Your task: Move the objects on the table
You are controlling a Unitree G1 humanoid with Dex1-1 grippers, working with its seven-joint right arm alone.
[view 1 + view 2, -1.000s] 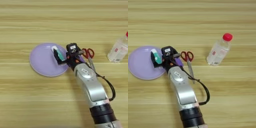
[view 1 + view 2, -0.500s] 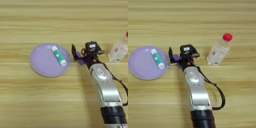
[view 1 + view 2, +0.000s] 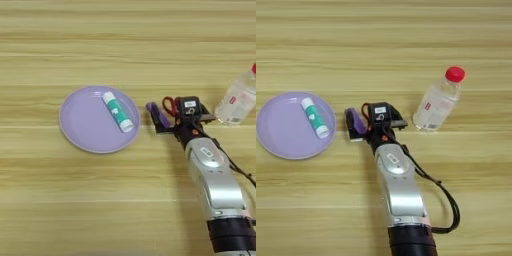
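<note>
Moved: my gripper (image 3: 172, 119) is off the plate (image 3: 80, 132); glue stick (image 3: 118, 111) left there.
Next: purple block (image 3: 159, 115) between my fingers, long axis toward me.
Grip: wide, empty.

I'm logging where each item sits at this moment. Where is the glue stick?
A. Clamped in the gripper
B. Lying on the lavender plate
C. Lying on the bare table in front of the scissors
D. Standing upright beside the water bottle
B: the glue stick lies flat on the lavender plate, well left of the gripper and far from the water bottle.
</note>
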